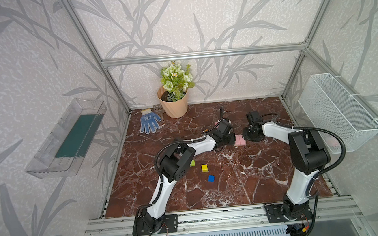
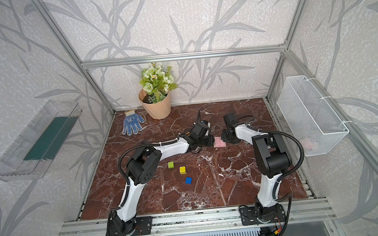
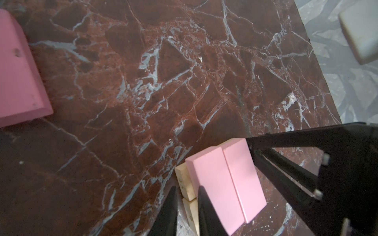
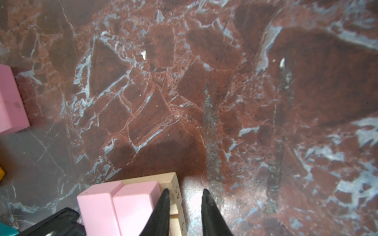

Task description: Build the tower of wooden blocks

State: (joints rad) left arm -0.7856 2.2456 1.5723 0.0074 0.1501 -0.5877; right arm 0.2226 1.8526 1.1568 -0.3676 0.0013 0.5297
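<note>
Two pink bars point(image 1: 240, 140) lie side by side on plain-wood blocks point(image 3: 185, 183) at mid table; this is the low tower point(image 2: 219, 142). My left gripper point(image 3: 187, 188) is part open and empty, tips at the stack's left edge. From the other side my right gripper point(image 4: 185, 190) is part open too, one finger point(image 4: 163, 206) over the wood ledge point(image 4: 173, 183) beside the pink bars. A lime cube point(image 2: 170, 164), a yellow cube point(image 2: 182, 169) and a blue cube point(image 2: 188, 180) sit loose nearer the front. Another pink block point(image 3: 18, 71) lies apart. Orange point(image 4: 1, 173) and teal point(image 4: 7, 230) bits show at a frame edge.
At the back stand a peach flower pot point(image 1: 174, 103) and a blue glove point(image 1: 149, 123). A white wire basket point(image 1: 337, 112) hangs on the right wall, a clear tray point(image 1: 68, 138) on the left wall. The left arm's elbow point(image 1: 175, 161) partly covers the lime cube.
</note>
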